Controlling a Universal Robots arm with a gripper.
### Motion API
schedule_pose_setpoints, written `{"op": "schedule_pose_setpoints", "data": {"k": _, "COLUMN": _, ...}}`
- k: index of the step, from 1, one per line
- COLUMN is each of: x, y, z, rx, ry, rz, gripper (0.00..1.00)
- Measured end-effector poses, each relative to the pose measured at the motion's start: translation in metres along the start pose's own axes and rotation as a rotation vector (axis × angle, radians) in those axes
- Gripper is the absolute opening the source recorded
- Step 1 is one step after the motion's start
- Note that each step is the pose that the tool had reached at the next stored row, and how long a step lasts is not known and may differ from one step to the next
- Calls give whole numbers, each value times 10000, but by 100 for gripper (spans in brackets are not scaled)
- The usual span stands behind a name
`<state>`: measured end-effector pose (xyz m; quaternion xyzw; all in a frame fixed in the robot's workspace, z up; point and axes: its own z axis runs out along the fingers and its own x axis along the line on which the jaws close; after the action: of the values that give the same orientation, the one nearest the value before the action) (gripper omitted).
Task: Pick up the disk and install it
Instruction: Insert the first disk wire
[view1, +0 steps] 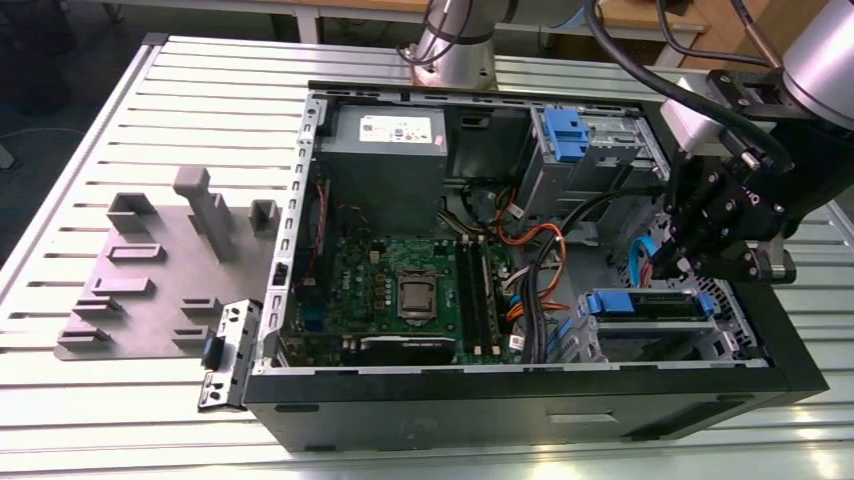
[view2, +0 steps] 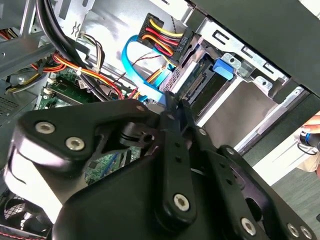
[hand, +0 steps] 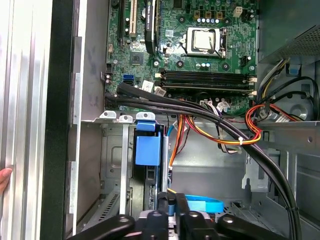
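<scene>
The disk (view1: 646, 304), silver-grey in a blue carrier, lies in the lower drive bay of the open computer case (view1: 534, 395), at the exterior view's right. In the first wrist view I see the disk (hand: 148, 192) edge-on with its blue end tab (hand: 148, 146) at the far end. The second wrist view shows the disk (view2: 199, 84) in the bay with its blue tab (view2: 223, 68). My black gripper (view1: 687, 268) hangs just above the disk's cable end. Its fingers (view2: 175, 125) are nearly shut, with their tips at that end of the disk, next to a blue flat cable (hand: 200, 205).
Cable bundles (hand: 210, 117) cross the case between the motherboard (view1: 407, 295) and the bay. A grey power-supply box (view1: 387, 150) and a blue-latched drive cage (view1: 587, 150) stand at the back. A grey fixture plate (view1: 160, 270) lies outside the case. A person's hand (hand: 4, 179) is beside the case.
</scene>
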<state>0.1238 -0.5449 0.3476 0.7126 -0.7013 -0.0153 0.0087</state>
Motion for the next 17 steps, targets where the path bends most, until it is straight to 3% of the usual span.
{"op": "schedule_pose_setpoints", "data": {"k": 1, "x": 0, "y": 0, "z": 0, "rx": 0, "ry": 1, "rz": 0, "gripper": 16}}
{"op": "schedule_pose_setpoints", "data": {"k": 11, "x": 0, "y": 0, "z": 2, "rx": 0, "ry": 0, "rz": 0, "gripper": 16}}
{"op": "schedule_pose_setpoints", "data": {"k": 17, "x": 17, "y": 32, "z": 10, "rx": 0, "ry": 0, "rz": 0, "gripper": 16}}
